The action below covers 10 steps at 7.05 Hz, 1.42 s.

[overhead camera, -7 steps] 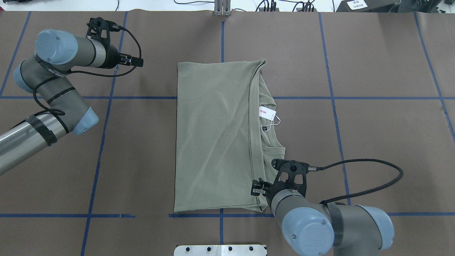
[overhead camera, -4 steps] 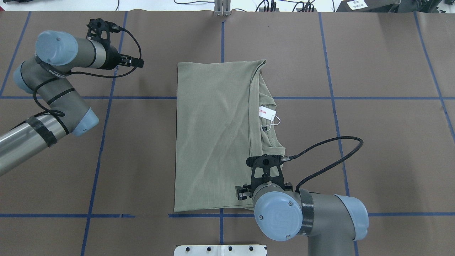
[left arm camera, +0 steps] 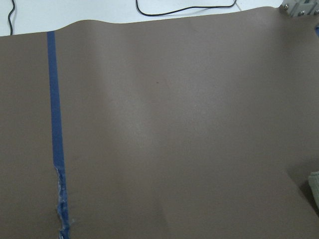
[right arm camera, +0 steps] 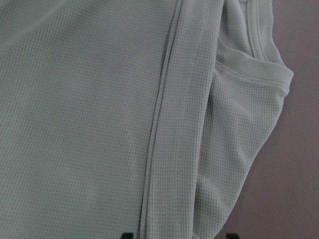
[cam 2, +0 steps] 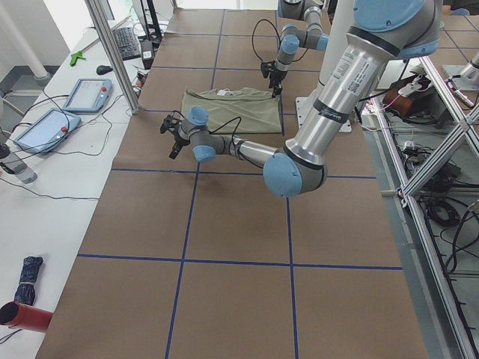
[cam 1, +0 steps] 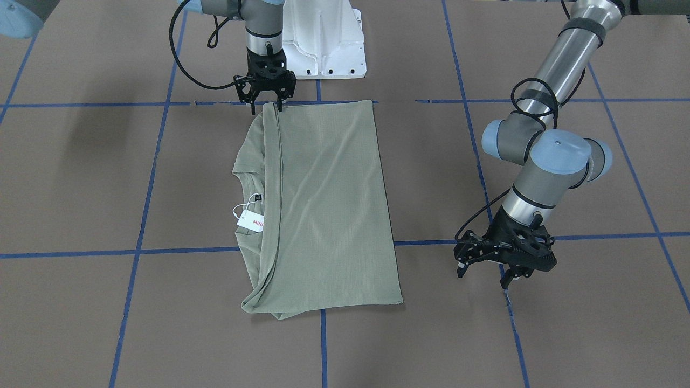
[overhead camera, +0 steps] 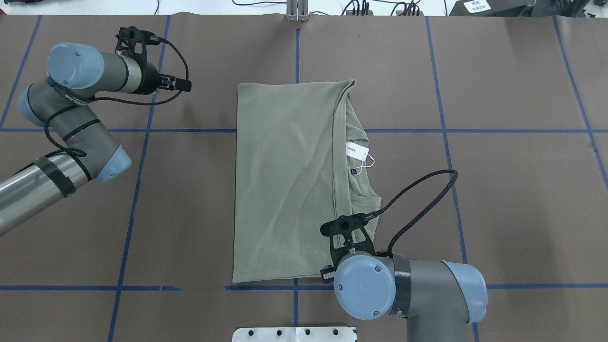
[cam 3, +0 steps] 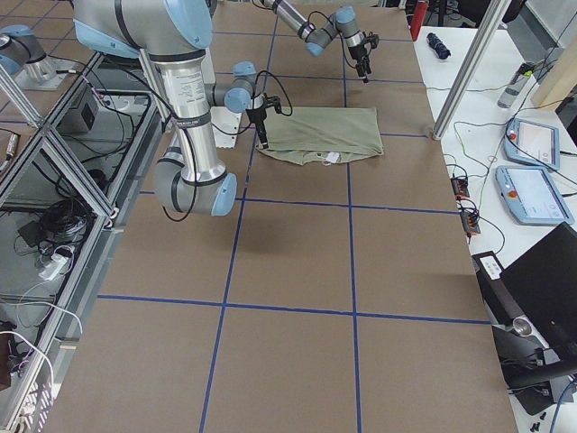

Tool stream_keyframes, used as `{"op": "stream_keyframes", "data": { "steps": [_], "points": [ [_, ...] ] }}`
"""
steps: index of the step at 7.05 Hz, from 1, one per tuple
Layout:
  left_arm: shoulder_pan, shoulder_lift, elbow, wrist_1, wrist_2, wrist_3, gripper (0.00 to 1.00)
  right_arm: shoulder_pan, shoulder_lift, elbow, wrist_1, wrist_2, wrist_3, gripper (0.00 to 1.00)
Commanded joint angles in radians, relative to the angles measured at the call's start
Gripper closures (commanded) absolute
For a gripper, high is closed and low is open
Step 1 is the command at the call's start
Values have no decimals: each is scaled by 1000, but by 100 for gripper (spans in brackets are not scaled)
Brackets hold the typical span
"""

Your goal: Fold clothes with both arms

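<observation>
- Change: over the last second you see the right arm swing in from the collar side and turn its wrist. The right hand (cam 1: 267,109) now stands over the corner of the shirt (overhead camera: 285,185) nearest the robot's base.
- Left arm: same pose as a second ago, parked off to its own side.
- Shirt: not shifted. It lies flat in the middle of the desk (overhead camera: 498,190), folded to a long rectangle. The top layer covers most of it. A strip with the collar and the white hang tag (overhead camera: 357,150) shows along the robot's right side.
- Meaning: judge the approach for the next fold as done on the right side only. No grasp is made yet. The far corner has no hand near it, so a two-arm fold likely waits on the left arm.
- Right hand: released, fingers spread, pointing down. In the right wrist view the stacked fold edges run between the two tips. It holds nothing. You cannot tell whether the tips touch the cloth.
- Left hand (cam 1: 482,277): fingers spread, empty, above bare desk and well apart from the shirt.
</observation>
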Motion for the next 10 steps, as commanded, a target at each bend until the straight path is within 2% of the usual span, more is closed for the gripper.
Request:
{"op": "stream_keyframes", "data": {
  "steps": [1, 2, 3, 4, 5, 8, 10],
  "points": [
    [1, 0, 0, 0, 0, 0, 0, -12, 2, -2, -1, 4, -6, 34],
    [3, 0, 0, 0, 0, 0, 0, -12, 2, -2, -1, 5, -6, 45],
    [4, 0, 0, 0, 0, 0, 0, -15, 2, -2, 0, 2, -6, 64],
    [4, 0, 0, 0, 0, 0, 0, -18, 4, -2, 2, 1, -4, 93],
    [4, 0, 0, 0, 0, 0, 0, -18, 4, -2, 3, -1, -4, 100],
    [6, 0, 0, 0, 0, -2, 0, 0, -9, 28, 5, -1, 16, 100],
    [6, 0, 0, 0, 0, 0, 0, 2, -79, 71, 10, 1, 151, 100]
  ]
}}
